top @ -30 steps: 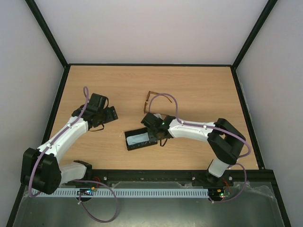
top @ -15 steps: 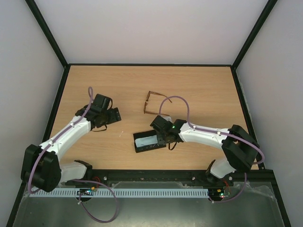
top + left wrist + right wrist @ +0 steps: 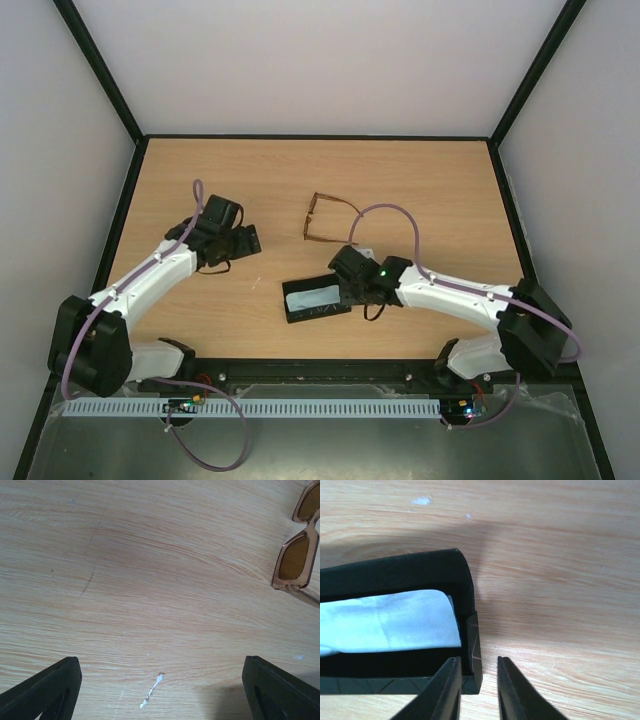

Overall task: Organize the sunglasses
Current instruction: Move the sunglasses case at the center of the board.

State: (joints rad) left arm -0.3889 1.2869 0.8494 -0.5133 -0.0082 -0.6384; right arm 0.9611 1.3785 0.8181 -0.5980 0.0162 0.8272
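Black case (image 3: pixel 395 572) slid rightward; right fingers (image 3: pixel 447 692) now parted around its end.

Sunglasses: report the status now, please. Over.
Left gripper open, empty. Right gripper slightly open astride case end wall. Sunglasses on table beyond case, untouched. Cloth lies in case.

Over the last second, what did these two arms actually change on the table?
The right gripper dragged the black case, blue cloth inside, sideways toward the robot's right. Its jaws have now parted slightly around the case's end wall, letting go. The left gripper, wide open and empty, edged toward the sunglasses. The sunglasses stayed where they lay.
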